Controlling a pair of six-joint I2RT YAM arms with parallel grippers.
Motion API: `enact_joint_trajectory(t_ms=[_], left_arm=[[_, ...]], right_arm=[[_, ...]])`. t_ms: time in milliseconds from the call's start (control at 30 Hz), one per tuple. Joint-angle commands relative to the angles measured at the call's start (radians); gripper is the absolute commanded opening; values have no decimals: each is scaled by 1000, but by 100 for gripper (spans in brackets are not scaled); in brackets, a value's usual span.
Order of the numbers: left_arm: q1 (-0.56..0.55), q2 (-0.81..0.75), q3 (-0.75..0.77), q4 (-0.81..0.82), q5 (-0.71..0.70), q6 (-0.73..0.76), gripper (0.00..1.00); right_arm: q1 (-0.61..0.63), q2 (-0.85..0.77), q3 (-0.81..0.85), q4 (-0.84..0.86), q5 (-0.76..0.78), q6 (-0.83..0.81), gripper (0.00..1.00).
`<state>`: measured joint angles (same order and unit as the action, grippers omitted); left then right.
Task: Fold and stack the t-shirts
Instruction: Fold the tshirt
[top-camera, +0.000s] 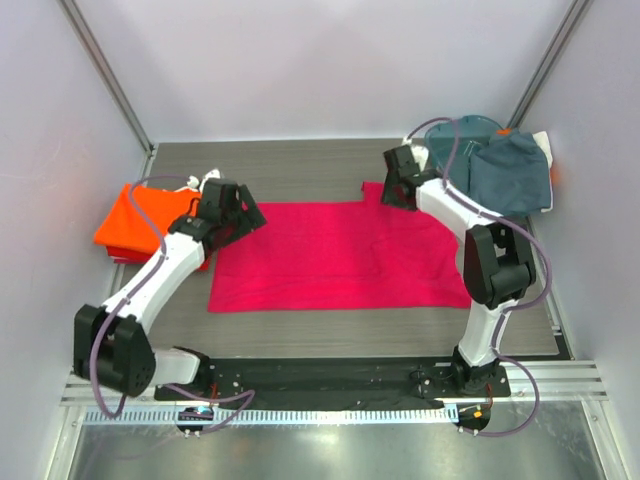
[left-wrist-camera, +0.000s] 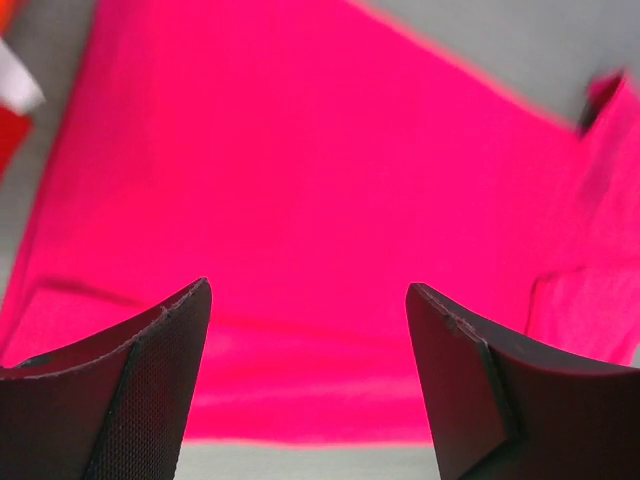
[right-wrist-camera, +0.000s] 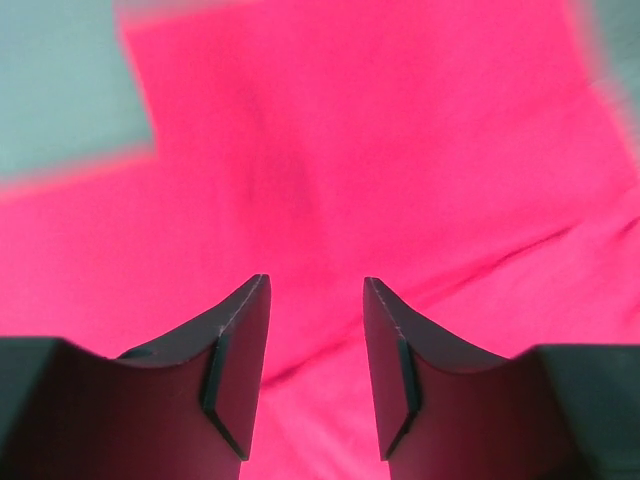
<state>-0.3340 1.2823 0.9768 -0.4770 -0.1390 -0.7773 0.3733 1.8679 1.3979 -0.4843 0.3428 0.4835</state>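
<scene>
Base plate (top-camera: 330, 375): black, at 6 o'clock on the near edge of the desk (top-camera: 300, 165); both arms are bolted to it.
Orange tee (top-camera: 135, 225): at 9 o'clock, folded to a rectangle, just beside the magenta tee's left edge.
Left claw (left-wrist-camera: 308, 285): jaws wide apart and empty, over the magenta tee's 10 o'clock corner.
Magenta tee (top-camera: 340, 255): lying across the middle of the desk, its near side already folded in, with a sleeve jutting out at 1 o'clock.
Right claw (right-wrist-camera: 316, 279): jaws apart, though narrower, with nothing between them; poised over the cloth by that sleeve.
Grey-blue tees (top-camera: 510, 170): heaped at 2 o'clock on the teal basket (top-camera: 450, 135).
Handling: probably light, limp and thin. It should sag and drag rather than slide, and it won't break.
Hold: likely a low pinch at each far corner, 10 and 1 o'clock, with both lifted together.
</scene>
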Motion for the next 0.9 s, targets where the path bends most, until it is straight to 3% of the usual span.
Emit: enact_joint_trajectory(t_ms=[0,100,467,633,867], left_arm=[[68,110,115,-34,-27,6,80],[133,201,194,-28,-17,-5,80],[194,457,407,-25,-51,9,78],[202,514,563,-98,-28,81,80],[201,667,741,-179,-2,151,79]], right_arm=[[-82,0,130,38,-33,23,52],[-106,49,213,36,-11,17,60],[-123,402,597,-43,103,-45,62],[-134,485,655,-48,159,-103,64],[-157,524,613,-54,147,-103,63]])
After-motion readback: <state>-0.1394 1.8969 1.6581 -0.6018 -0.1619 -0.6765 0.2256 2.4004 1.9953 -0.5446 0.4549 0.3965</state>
